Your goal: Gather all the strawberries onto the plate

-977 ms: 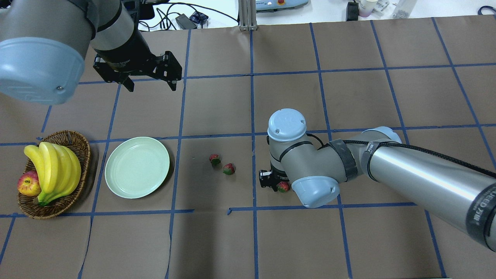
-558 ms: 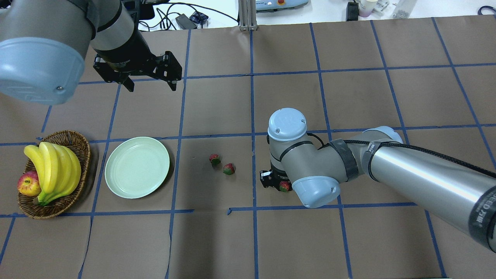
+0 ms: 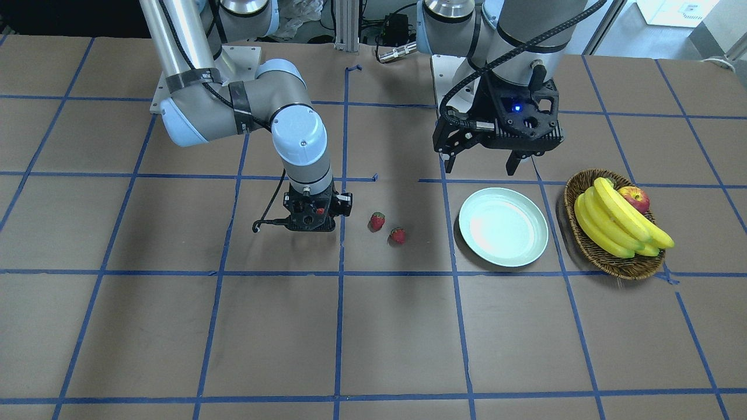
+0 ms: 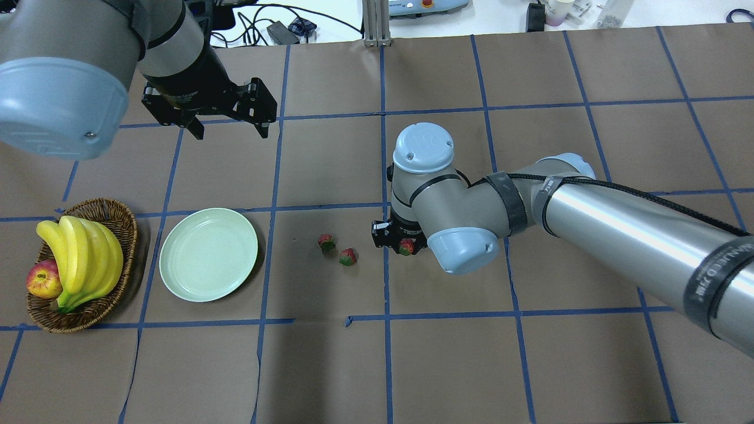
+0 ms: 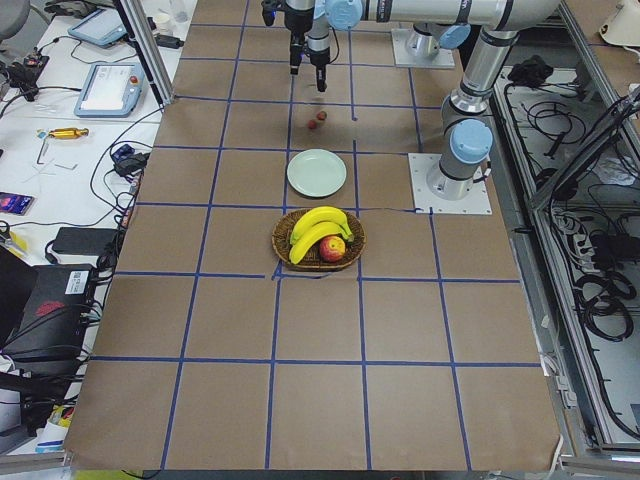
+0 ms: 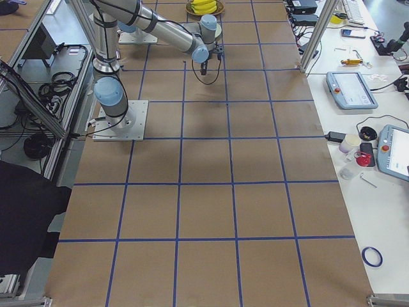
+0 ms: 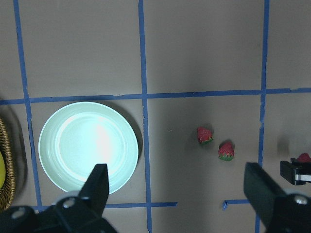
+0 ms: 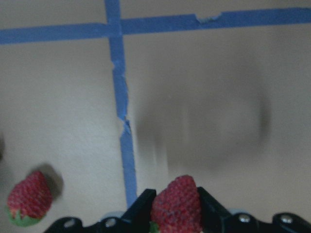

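My right gripper (image 4: 405,247) is shut on one strawberry (image 8: 177,200), held just above the brown paper near a blue tape line. Two more strawberries (image 4: 326,242) (image 4: 348,257) lie side by side on the table just to its left, between it and the plate (image 4: 208,254); the right wrist view catches one of them (image 8: 29,197) at its lower left. The pale mint plate (image 3: 503,226) holds nothing. My left gripper (image 4: 230,132) hangs open, high above the table beyond the plate, and its fingers (image 7: 97,187) frame the plate (image 7: 88,145) and both loose strawberries (image 7: 205,135) (image 7: 226,151).
A wicker basket (image 4: 115,213) with a bunch of bananas (image 4: 82,253) and an apple (image 4: 44,280) stands left of the plate. Blue tape lines grid the brown paper table. Cables and boxes lie beyond the far edge.
My right arm has carried the held strawberry leftward and away from the robot, close to the two loose strawberries. The left arm, plate and basket have not moved.
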Action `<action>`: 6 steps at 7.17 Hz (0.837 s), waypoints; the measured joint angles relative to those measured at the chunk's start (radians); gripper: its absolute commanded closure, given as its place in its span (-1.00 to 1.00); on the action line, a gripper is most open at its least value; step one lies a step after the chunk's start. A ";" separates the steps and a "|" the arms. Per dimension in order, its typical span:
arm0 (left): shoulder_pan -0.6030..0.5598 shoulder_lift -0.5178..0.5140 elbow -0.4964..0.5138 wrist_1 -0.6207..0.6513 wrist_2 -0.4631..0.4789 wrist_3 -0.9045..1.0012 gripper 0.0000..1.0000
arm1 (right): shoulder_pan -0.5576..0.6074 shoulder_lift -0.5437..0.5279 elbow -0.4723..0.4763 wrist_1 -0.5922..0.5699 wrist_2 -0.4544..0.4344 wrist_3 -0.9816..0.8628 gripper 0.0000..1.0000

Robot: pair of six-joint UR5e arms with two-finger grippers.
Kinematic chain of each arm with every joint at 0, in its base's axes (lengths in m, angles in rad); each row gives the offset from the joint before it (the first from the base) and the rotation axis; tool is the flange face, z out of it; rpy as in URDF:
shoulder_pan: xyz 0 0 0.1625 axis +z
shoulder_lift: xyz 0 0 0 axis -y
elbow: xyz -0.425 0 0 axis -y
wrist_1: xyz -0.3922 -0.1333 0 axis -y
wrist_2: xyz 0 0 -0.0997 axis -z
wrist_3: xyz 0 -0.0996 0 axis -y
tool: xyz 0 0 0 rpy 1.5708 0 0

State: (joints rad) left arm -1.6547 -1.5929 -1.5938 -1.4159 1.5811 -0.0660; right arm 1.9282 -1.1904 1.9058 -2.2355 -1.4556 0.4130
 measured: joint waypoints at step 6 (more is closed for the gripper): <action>0.000 0.002 0.000 0.000 0.000 0.000 -1.00 | 0.068 0.123 -0.128 -0.030 0.085 0.114 -1.00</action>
State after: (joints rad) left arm -1.6551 -1.5907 -1.5938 -1.4158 1.5809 -0.0660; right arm 1.9958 -1.0677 1.7783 -2.2651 -1.3706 0.5269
